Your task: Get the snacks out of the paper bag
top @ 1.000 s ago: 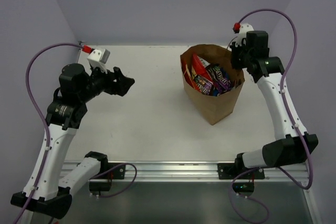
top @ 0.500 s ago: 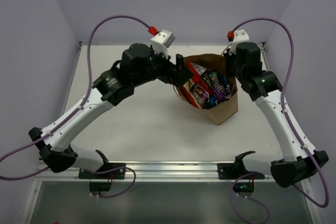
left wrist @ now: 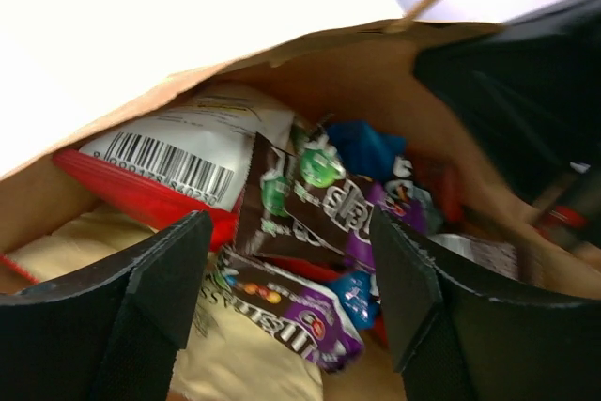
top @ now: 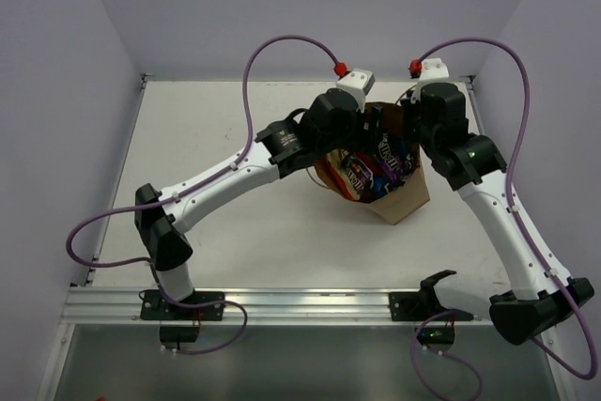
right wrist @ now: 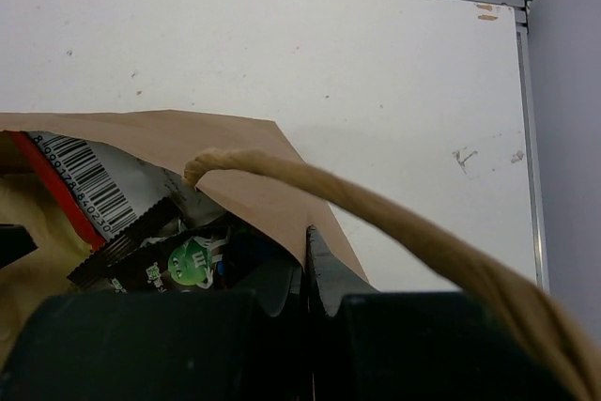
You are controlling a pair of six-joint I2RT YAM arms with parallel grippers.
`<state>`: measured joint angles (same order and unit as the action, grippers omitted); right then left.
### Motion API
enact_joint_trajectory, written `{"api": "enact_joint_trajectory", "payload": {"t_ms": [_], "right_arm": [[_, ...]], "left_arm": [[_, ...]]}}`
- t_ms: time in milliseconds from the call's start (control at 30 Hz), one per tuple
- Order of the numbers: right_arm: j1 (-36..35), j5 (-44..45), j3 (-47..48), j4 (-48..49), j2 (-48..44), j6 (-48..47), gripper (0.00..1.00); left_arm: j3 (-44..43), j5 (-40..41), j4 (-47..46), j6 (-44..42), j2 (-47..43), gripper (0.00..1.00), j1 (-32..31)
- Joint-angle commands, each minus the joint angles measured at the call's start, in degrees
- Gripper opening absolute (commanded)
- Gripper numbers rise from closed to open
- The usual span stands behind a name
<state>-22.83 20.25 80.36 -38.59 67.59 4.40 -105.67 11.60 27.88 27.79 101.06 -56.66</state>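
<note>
The brown paper bag (top: 399, 199) stands at the right of the table, open at the top. My right gripper (top: 415, 131) is shut on the bag's rim (right wrist: 282, 204), with a twisted handle (right wrist: 394, 232) arching over it. My left gripper (top: 362, 143) is open over the bag's mouth, its fingers (left wrist: 160, 269) spread above the snacks. Inside lie purple candy packets (left wrist: 310, 312), a white-and-red chip bag (left wrist: 188, 161), a cream bag (left wrist: 244, 363) and a blue packet (left wrist: 366, 147). The purple packets also show in the top view (top: 362, 174).
The white table (top: 235, 204) stretches left and in front of the bag. Purple walls close in on three sides. The left arm's elbow (top: 155, 223) sits low at the near left; a metal rail (top: 282, 305) runs along the near edge.
My left arm has swung right from the table's left side, and its open gripper now hangs over the bag's mouth. The right gripper has closed onto the bag's rim and the bag tilted slightly.
</note>
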Motion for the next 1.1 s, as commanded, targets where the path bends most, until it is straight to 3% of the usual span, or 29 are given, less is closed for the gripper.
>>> {"api": "enact_joint_trajectory", "payload": {"t_ms": [0, 200, 600, 700, 733, 767, 1067], "right_arm": [[-0.4, 1.5, 1.6, 8.4, -3.5, 2.0, 0.00], [-0.5, 1.0, 0.9, 8.3, -3.7, 2.4, 0.00], [-0.8, 0.5, 0.2, 8.4, -3.7, 2.5, 0.00], [-0.8, 1.0, -0.2, 8.4, -3.9, 2.4, 0.00], [-0.7, 1.3, -0.3, 8.5, -4.0, 2.3, 0.00], [-0.7, 1.5, -0.5, 8.5, -4.0, 2.1, 0.00], [-0.7, 5.6, -2.2, 8.8, -5.0, 0.3, 0.00]], "left_arm": [[-3.2, 4.6, -4.1, 0.8, 1.0, 0.74, 0.0], [-5.3, 2.4, -5.7, 0.9, 4.8, 0.61, 0.0], [-4.5, -1.4, -6.9, 2.7, 8.2, 0.49, 0.0], [-4.1, -1.3, -6.8, 2.7, 7.8, 0.26, 0.1], [-4.1, -1.2, -6.8, 2.3, 7.1, 0.05, 0.0], [-4.2, -1.0, -6.9, 2.0, 6.3, 0.00, 0.0], [-0.4, 6.0, -4.8, -3.4, -12.2, 0.00, 1.1]]}}
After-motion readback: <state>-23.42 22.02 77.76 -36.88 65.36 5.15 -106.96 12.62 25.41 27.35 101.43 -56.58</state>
